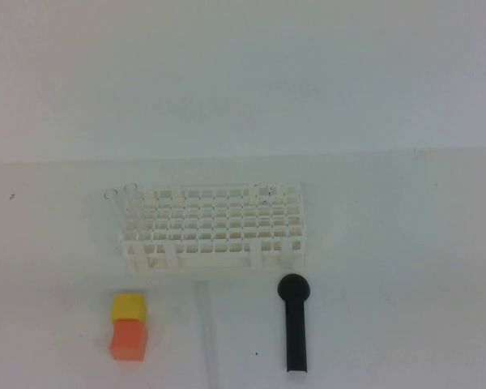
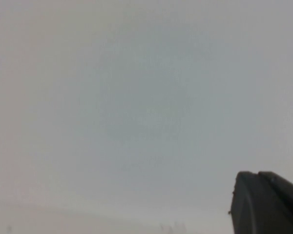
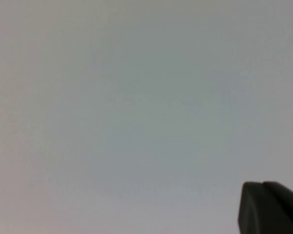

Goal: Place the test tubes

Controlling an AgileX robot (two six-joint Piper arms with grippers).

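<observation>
- Near side of the rack (image 1: 215, 227), one tube (image 1: 206, 332) lies flat, long axis pointing away from it.
- Two tubes (image 1: 121, 198) stand at its far-left corner.
- My left gripper (image 2: 266, 204) and right gripper (image 3: 268, 207) are away from the rack; their state I cannot tell.

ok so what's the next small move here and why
Probably bring the left pincer down toward the clear tube lying on the table in front of the rack, since it is not yet racked. Neither it nor the right pincer shows in the high view; each shows only in its wrist view.
</observation>
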